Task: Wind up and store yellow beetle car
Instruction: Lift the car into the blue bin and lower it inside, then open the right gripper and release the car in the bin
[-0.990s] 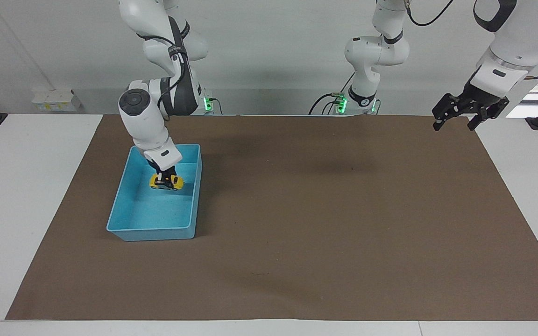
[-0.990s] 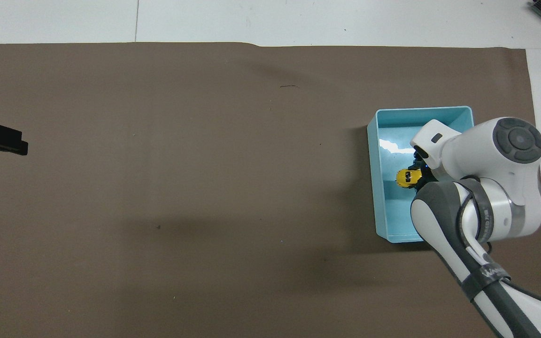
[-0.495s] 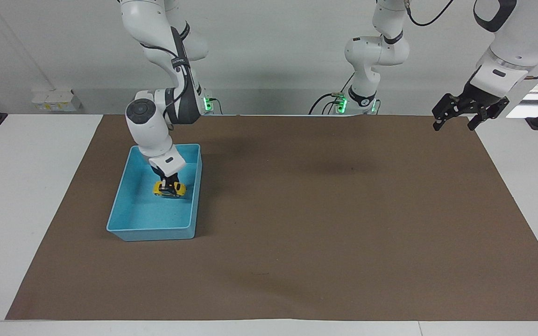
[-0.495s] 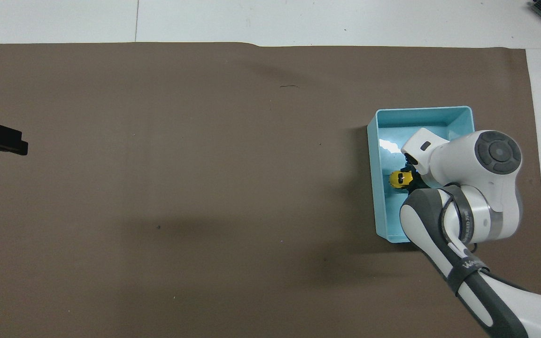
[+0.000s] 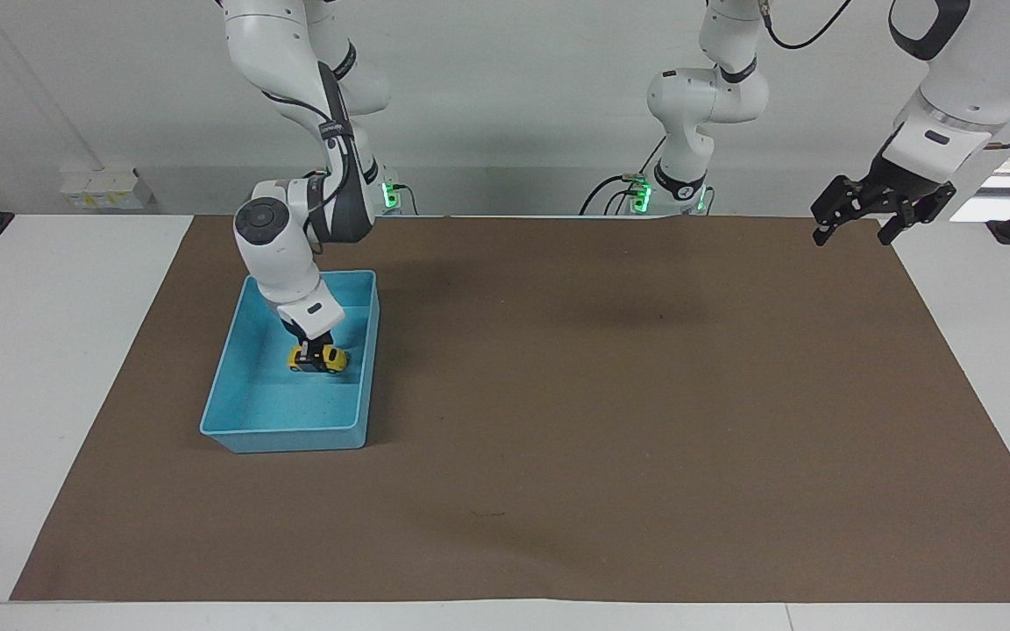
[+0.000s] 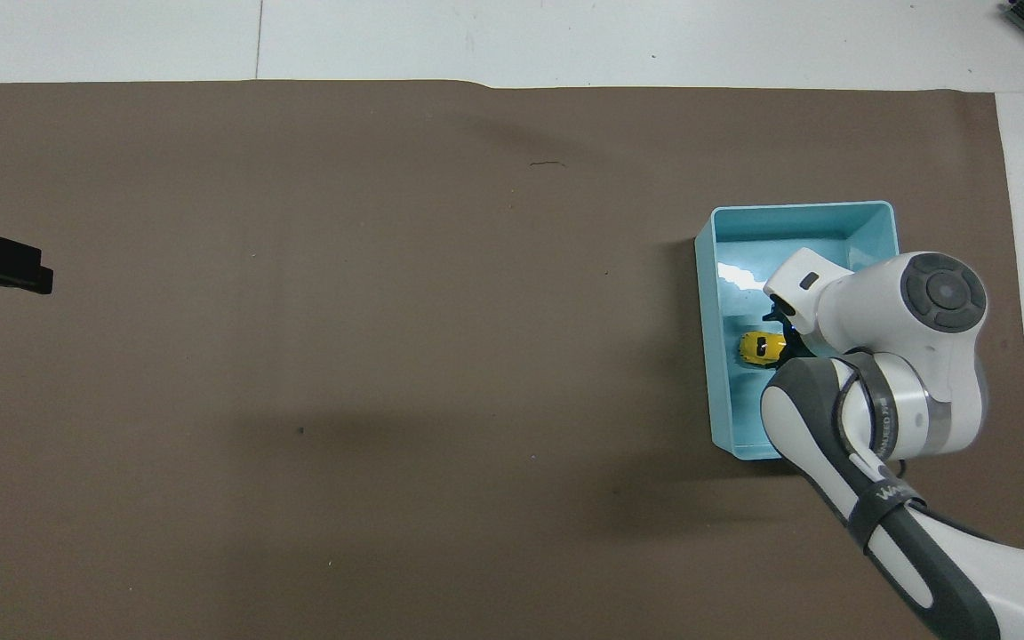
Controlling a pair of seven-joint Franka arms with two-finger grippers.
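One yellow beetle car (image 5: 317,358) now sits on the floor of the blue tray (image 5: 233,431), lowered since a second ago. We cannot tell whether the right gripper (image 5: 316,344), at its 12 o'clock, has let go. Storing looks nearly done. Left gripper (image 5: 861,210) waits, jaws spread.

White lettering runs along the dark grey sleeve of the white robot arm (image 6: 885,498) seen from overhead, but it is too small to make out; nothing else carries readable text
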